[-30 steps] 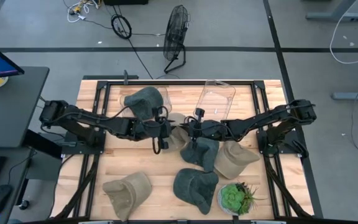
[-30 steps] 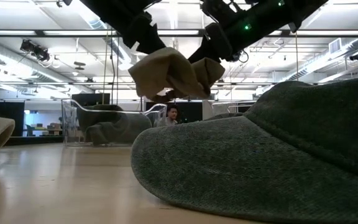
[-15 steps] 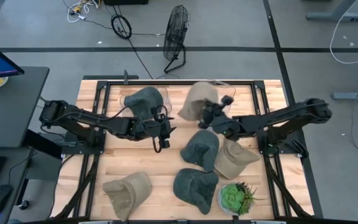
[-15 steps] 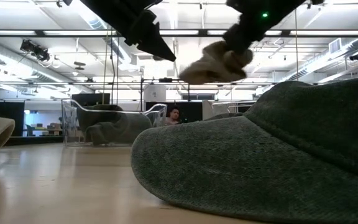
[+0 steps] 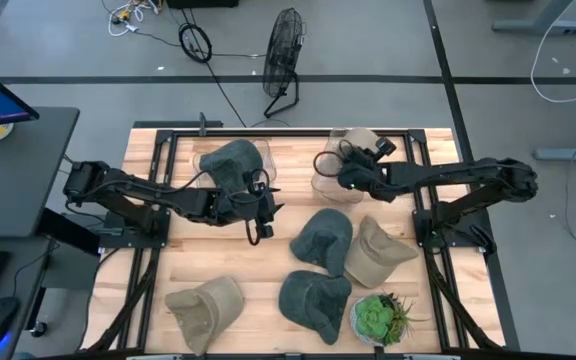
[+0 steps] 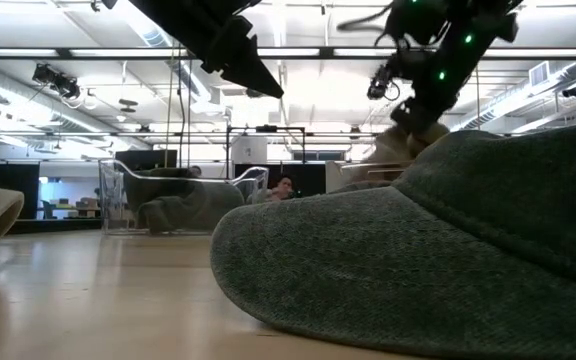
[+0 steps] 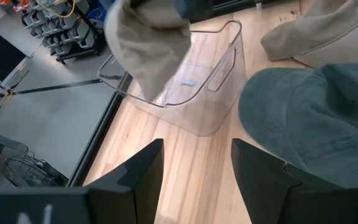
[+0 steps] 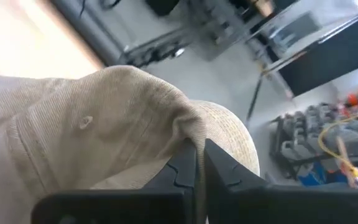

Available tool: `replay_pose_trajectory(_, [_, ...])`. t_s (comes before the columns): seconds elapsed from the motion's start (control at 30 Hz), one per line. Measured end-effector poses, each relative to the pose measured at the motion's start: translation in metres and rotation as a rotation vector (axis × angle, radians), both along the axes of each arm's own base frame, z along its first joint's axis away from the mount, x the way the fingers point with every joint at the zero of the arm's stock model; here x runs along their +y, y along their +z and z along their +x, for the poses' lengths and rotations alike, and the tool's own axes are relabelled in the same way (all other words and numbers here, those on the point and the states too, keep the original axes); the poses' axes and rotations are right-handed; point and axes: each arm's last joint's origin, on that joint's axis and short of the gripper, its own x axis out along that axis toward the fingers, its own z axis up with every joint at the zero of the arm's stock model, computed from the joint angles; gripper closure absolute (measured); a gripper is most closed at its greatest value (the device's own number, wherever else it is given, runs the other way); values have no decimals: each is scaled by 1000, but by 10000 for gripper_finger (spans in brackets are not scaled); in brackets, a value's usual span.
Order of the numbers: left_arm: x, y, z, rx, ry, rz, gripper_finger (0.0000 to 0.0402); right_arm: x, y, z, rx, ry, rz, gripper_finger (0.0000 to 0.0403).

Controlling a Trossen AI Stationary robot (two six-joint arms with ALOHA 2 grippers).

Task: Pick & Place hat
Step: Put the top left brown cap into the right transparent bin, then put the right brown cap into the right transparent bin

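High view: right gripper (image 5: 353, 172) at the far side of the table, over the clear plastic bin (image 5: 340, 160), with the tan hat (image 5: 360, 143) bunched just beyond its fingers, over the bin's far end. The bin lies directly under the hand, long axis running away from the table's near edge; my judgement is the coming move is a straight lowering and release. Left gripper (image 5: 260, 214) waits mid-table, well apart from the tan hat, beside a dark green hat (image 5: 230, 163) in a second bin. Right arm is clearly nearer.

Low view: tan hat (image 6: 400, 150) hangs limp below the right gripper, soft folded cloth. A large grey-green hat (image 6: 438, 250) fills the foreground, coarse woven texture.

Left wrist view: left fingers (image 7: 134, 177) stand apart, holding nothing. Ahead of them the tan hat (image 7: 148, 46) dangles over the bin (image 7: 194, 93): rigid, transparent, rounded corners, a handle cut-out.

Right wrist view: right fingers (image 8: 185, 168) pressed together, pinching a fold of the tan hat (image 8: 98, 137); ribbed cotton, small eyelet.
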Motion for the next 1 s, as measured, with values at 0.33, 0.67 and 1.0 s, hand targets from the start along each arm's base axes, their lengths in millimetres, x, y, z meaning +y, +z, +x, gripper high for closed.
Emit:
replay_pose_trajectory(0.33, [0, 0, 0, -1, 0, 0, 209, -14, -37, 18, 157, 48, 112, 393])
replay_pose_trajectory(0.67, [0, 0, 0, 0, 0, 0, 209, -30, -49, 24, 87, 69, 248, 315])
replay_pose_trajectory(1.0, [0, 0, 0, 0, 0, 0, 209, -3, -33, 29, 58, 194, 249, 252])
